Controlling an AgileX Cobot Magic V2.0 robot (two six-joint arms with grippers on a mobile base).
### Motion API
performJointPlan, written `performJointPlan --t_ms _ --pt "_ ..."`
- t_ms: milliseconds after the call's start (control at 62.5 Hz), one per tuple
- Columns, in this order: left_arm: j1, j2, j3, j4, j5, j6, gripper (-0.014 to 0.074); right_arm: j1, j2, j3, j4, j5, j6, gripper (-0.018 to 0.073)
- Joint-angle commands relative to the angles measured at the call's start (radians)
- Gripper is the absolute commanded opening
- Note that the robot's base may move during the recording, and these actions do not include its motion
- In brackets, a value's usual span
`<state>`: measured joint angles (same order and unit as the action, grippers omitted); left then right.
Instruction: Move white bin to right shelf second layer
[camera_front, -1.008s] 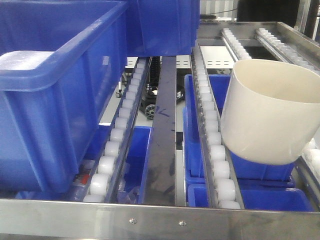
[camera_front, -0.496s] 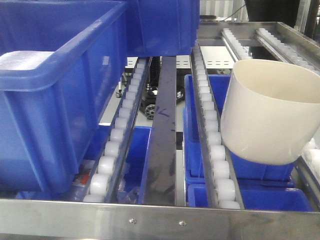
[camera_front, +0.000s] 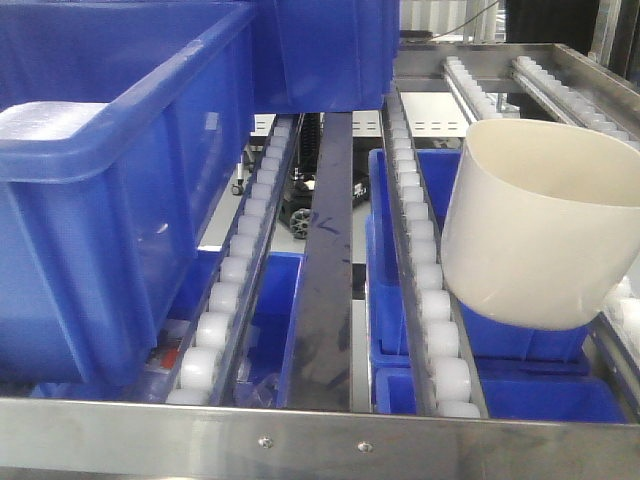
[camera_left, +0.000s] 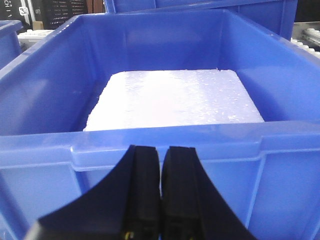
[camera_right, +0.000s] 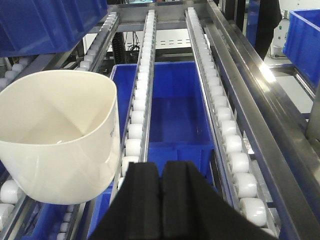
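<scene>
White bin (camera_front: 535, 240) tilted on roller tracks (camera_front: 430, 300), right of frame. Left end effector (camera_left: 161, 165) and right end effector (camera_right: 161, 186) both closed, empty.

We see a plain off-white white bin (camera_front: 535, 235) beside rows of small white rollers (camera_front: 430, 300) in silvery steel tracks. Left of the bin stand deep blue crates (camera_front: 110, 190), one holding a white foam slab (camera_left: 172, 97). Both grippers' fingers (camera_right: 162, 200) are black.
</scene>
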<state>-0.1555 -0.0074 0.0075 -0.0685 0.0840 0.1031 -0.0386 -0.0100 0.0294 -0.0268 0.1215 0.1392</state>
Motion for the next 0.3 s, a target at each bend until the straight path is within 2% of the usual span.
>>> performJointPlan --t_ms 0,288 --pt "-0.004 -0.014 0.037 -0.005 -0.084 -0.004 0.0085 -0.007 -0.020 -0.016 -0.010 -0.087 -0.007 0.0056" --pt "-0.004 -0.014 0.037 -0.005 -0.084 -0.004 0.0085 -0.007 -0.020 -0.016 -0.010 -0.087 -0.007 0.0056"
